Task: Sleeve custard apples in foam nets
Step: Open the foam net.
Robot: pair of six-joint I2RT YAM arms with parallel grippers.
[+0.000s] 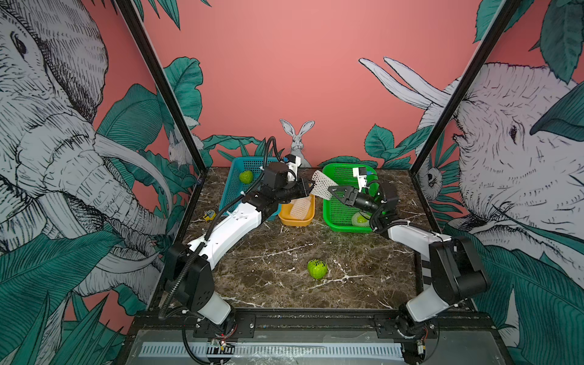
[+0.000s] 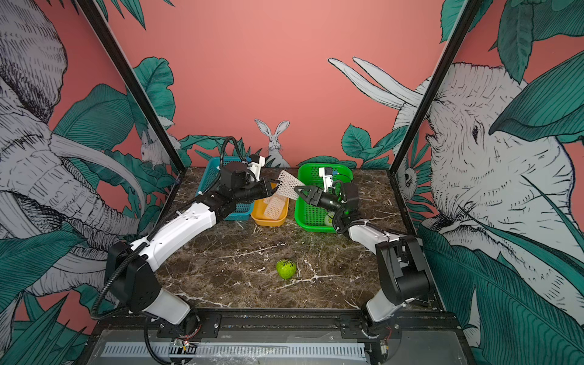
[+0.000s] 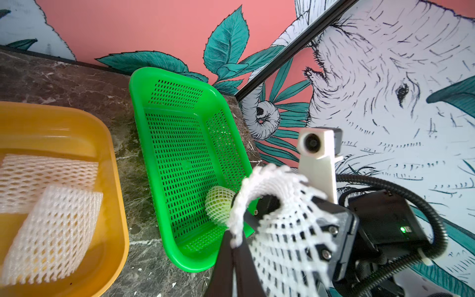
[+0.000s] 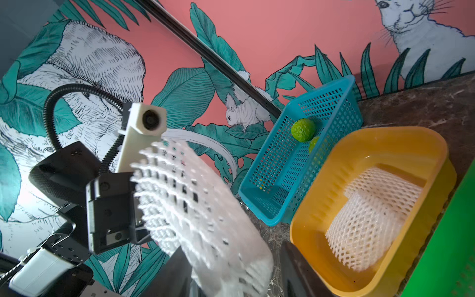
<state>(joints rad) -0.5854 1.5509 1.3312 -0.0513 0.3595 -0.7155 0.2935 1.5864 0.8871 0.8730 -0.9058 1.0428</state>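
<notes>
broadly, the marble table (image 1: 284, 252) fills the lower middle of both top views. the left arm (image 1: 227, 234) rises from the lower left and the right arm (image 1: 410, 234) from the lower right, and they meet just above the frame's centre. the left arm covers much of the right side of the blue basket (image 1: 235, 177), and the right arm crosses the green basket (image 1: 338, 211). between the baskets sits the yellow tray (image 1: 295, 221), its far end under the left wrist. the held foam net (image 1: 322, 181) hangs in the air above the gap between tray and green basket, with the left gripper (image 1: 311, 190) clamped tight on one end. the right gripper (image 1: 330, 190) meets the other end. the right wrist view shows its jaws apart with the blurred net between them, but whether they press on it is unclear. two spare foam nets (image 1: 298, 208) lie overlapped in the tray, plain only in the wrist views. a bare custard apple (image 1: 317, 268) stands alone on the table, low centre. a second custard apple (image 1: 246, 177) lies in the blue basket. only the right wrist view shows a third custard apple (image 4: 314, 144) beside it, mostly hidden behind the basket's side wall. a netted custard apple (image 1: 360, 218) lies in the green basket, half hidden by the right arm and clearer in the left wrist view. a small yellow and blue object (image 1: 208, 215) by the table's left edge is too small to name.
</notes>
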